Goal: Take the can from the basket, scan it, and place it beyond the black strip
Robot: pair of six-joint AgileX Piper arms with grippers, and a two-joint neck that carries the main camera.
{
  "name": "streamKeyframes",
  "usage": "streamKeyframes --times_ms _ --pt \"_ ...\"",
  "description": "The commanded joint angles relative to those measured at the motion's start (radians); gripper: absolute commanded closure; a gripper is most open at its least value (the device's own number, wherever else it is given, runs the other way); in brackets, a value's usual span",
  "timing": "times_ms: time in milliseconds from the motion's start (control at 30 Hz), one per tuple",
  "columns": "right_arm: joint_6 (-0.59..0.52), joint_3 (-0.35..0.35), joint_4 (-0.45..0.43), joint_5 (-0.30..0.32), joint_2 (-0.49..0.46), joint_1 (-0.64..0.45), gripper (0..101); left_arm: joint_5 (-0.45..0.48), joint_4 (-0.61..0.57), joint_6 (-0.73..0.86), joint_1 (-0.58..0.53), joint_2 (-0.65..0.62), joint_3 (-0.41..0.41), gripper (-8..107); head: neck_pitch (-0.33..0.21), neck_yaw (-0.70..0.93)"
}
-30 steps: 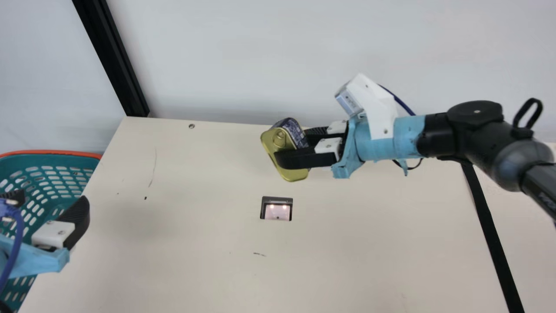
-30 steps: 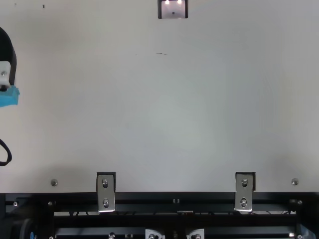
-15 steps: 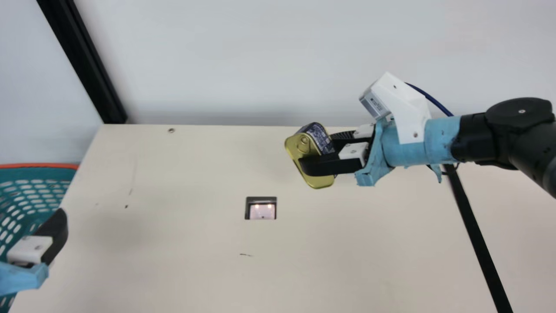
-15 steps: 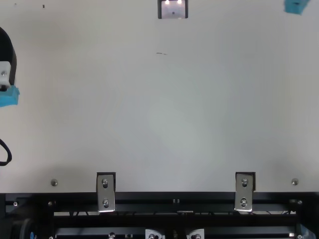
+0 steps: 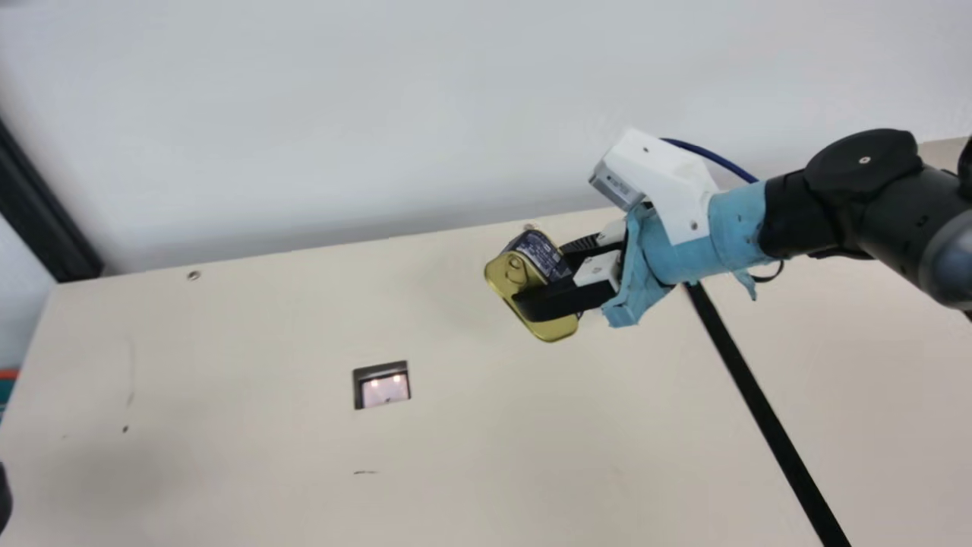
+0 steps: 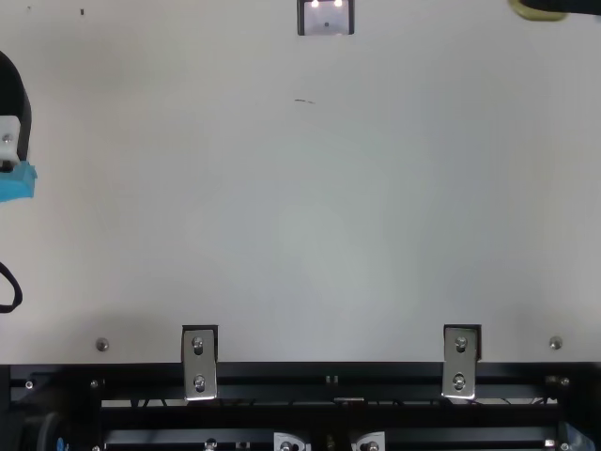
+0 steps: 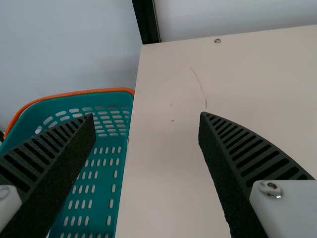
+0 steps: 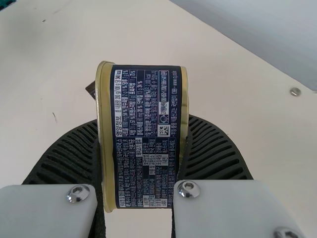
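Teal plastic for the basket point(image 7: 79, 92), orange-rimmed, beside the left edge of the counter point(image 5: 228, 342). By that edge, the left gripper point(image 7: 147, 119), jaws spread wide with nothing between. Farther right, the scanner point(image 5: 385, 389), let into the counter in from the far edge, lamps lit. Next, the can point(image 5: 528, 277), held tilted above the counter toward the far edge, gold lid showing, between scanner and strip. No telling whether scanned.

Hard, stiff metal, by the look of it; probably full, so fairly heavy for its size. Smooth, likely to slip or swivel under a light pinch. Best gripped squarely across lid and base, firmly, sparing the ring-pull; at worst a dent or a lifted tab. Held much that way in the right gripper point(image 8: 142, 124), jaws closed on both gold faces.

Beyond, the black strip point(image 5: 757, 403), slanting toward the near edge. To cross next, probably, then lower gently toward the counter's right edge.
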Motion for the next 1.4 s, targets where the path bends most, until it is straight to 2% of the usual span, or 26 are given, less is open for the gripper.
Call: streamKeyframes --times_ms 0,333,467,600,800,1000,1367 --pt "0.003 0.008 -0.017 0.003 -0.014 -0.025 101 0.000 0.000 0.000 0.000 0.000 0.000 9 -0.043 -0.037" --pt "0.031 0.057 -0.104 0.027 -0.093 -0.166 101 0.000 0.000 0.000 0.000 0.000 0.000 9 -0.060 -0.138" --pt "0.063 0.074 -0.172 0.017 -0.126 -0.226 101 0.000 0.000 0.000 0.000 0.000 0.000 9 -0.060 -0.138" --pt "0.111 0.078 -0.280 0.025 -0.148 -0.278 101 0.000 0.000 0.000 0.000 0.000 0.000 9 -0.060 -0.138" --pt "0.157 0.052 -0.427 0.058 -0.151 -0.351 101 0.000 0.000 0.000 0.000 0.000 0.000 9 -0.060 -0.138" --pt "0.184 -0.004 -0.571 0.086 -0.117 -0.394 101 0.000 0.000 0.000 0.000 0.000 0.000 9 -0.060 -0.138" --pt "0.240 -0.068 -0.809 0.087 -0.022 -0.393 101 0.000 0.000 0.000 0.000 0.000 0.000 9 -0.060 -0.138"
